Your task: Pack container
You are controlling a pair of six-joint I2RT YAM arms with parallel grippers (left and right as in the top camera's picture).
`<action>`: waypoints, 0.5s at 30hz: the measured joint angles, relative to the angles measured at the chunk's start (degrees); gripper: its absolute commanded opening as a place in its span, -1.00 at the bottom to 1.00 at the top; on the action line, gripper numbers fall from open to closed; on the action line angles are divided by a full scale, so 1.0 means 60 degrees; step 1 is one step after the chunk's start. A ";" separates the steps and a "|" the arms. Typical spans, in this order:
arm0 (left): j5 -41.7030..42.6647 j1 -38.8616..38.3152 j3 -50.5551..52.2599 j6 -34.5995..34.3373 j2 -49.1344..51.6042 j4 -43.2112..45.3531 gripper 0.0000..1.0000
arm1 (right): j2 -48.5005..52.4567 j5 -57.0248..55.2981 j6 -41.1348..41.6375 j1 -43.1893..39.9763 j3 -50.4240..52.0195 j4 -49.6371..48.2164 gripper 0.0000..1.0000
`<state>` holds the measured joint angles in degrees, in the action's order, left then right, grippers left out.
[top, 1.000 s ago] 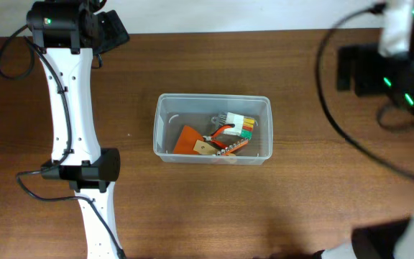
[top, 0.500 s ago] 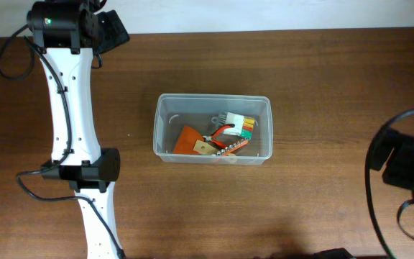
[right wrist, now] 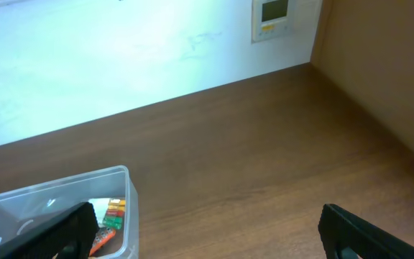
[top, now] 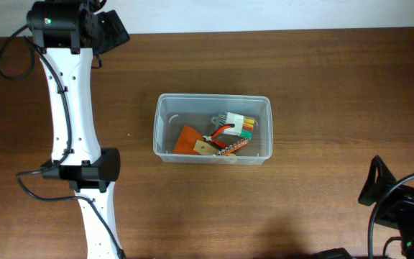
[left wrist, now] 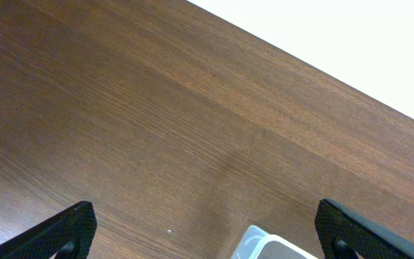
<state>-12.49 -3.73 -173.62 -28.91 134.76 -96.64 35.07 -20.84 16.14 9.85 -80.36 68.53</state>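
The container (top: 213, 97), a clear plastic tub, stands in the middle of the brown table. Inside lie an orange tool (top: 192, 141) and a white holder with coloured bits (top: 240, 124). My left gripper (left wrist: 207, 234) is open and empty, hovering over bare wood at the table's far left; a corner of the container (left wrist: 263, 247) shows low between its fingers (left wrist: 69, 229). The right gripper (right wrist: 207, 232) is also open and empty, high above the near right of the table, with the container (right wrist: 124, 188) off to its left.
The left arm (top: 70, 129) runs down the table's left side. The right arm (top: 401, 205) sits at the bottom right corner. A white wall with a small panel (right wrist: 273, 18) lies beyond the far edge, and a brown side wall (right wrist: 387, 65) stands at the right.
The right arm has swung from the far right corner of the table down to the near right corner. The left arm and the container have not moved.
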 measured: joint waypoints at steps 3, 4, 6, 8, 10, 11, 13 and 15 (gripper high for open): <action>0.0004 0.0000 0.0000 0.0000 0.0000 0.0000 0.98 | 0.0007 0.0149 0.0018 0.0000 0.0029 0.0004 0.97; 0.0000 0.0000 0.0000 0.0000 0.0000 0.0000 0.98 | 0.0007 0.0200 0.0025 0.0000 0.0029 0.0000 0.97; 0.0004 0.0000 -0.0004 0.0000 0.0000 0.0000 0.99 | 0.0007 0.0255 0.0029 0.0000 0.0033 0.0004 0.97; 0.0000 0.0000 0.0000 0.0000 0.0000 0.0000 0.98 | 0.0007 0.0313 0.0025 0.0000 0.0033 0.0000 0.97; 0.0000 0.0000 0.0000 0.0000 0.0000 0.0000 0.98 | 0.0007 0.0321 0.0018 0.0000 0.0033 0.0000 0.97; 0.0004 0.0000 0.0000 0.0000 0.0000 0.0000 0.98 | 0.0007 0.0321 0.0025 0.0000 0.0033 0.0004 0.97; 0.0000 0.0000 0.0000 0.0000 0.0000 0.0000 0.99 | 0.0007 0.0321 0.0018 0.0000 0.0033 0.0036 0.98; 0.0000 0.0000 0.0000 0.0000 0.0000 0.0000 0.98 | 0.0007 0.0331 0.0025 0.0000 0.0033 0.0138 0.97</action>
<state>-12.49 -3.73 -173.62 -28.91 134.76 -96.64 35.11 -18.85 16.29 9.85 -80.16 69.36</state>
